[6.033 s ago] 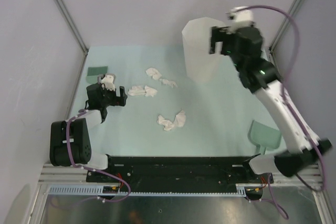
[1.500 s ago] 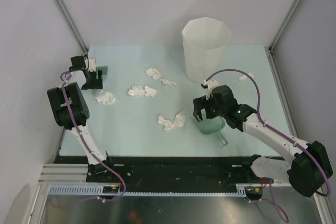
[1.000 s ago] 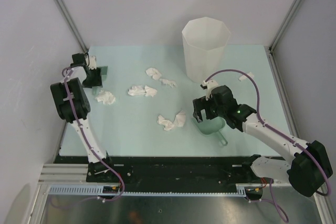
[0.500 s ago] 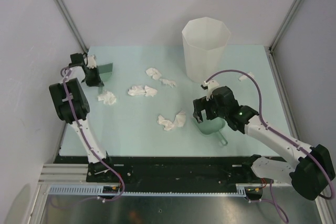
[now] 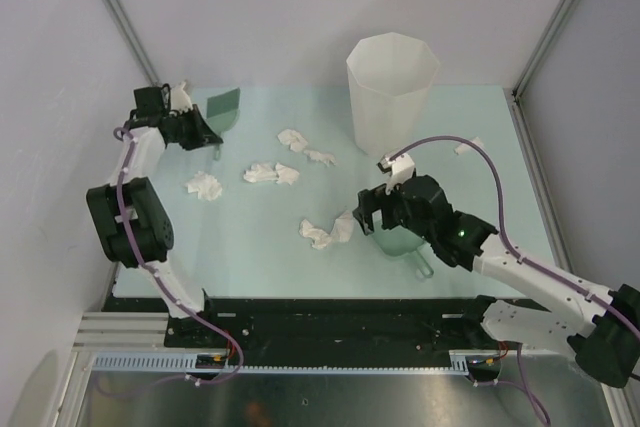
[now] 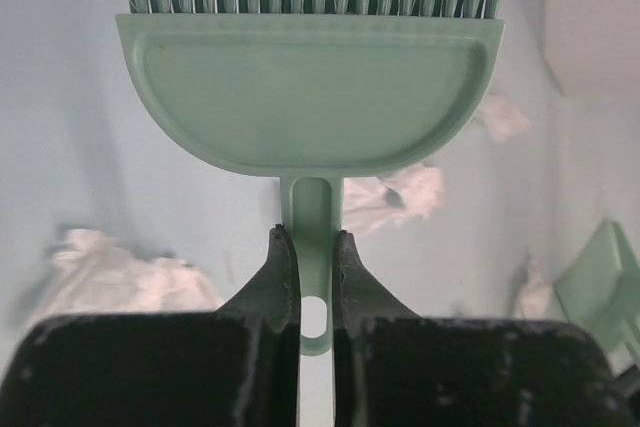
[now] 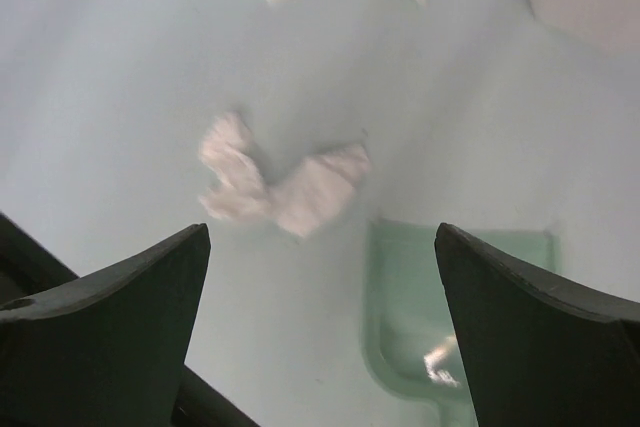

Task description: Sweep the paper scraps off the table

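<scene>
- With left gripper (image 6: 315, 277) clamped on brush (image 6: 310, 97) handle, lower it flat, drag paper scraps (image 5: 203, 185) toward 4 o'clock.
- Close wide-open, empty right gripper (image 7: 320, 232) on dustpan (image 7: 420, 287) first.

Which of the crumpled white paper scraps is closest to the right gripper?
The crumpled white paper wad just left of the small green plastic dustpan, beside the open right gripper; the other scraps lie farther off, toward the back and left.

Left wrist view: brush (image 6: 308, 97) bristles run off the top edge. Right wrist view: dustpan (image 7: 420, 287) handle cut by the bottom edge. From above, right claw (image 5: 372, 222) overlaps dustpan.
</scene>
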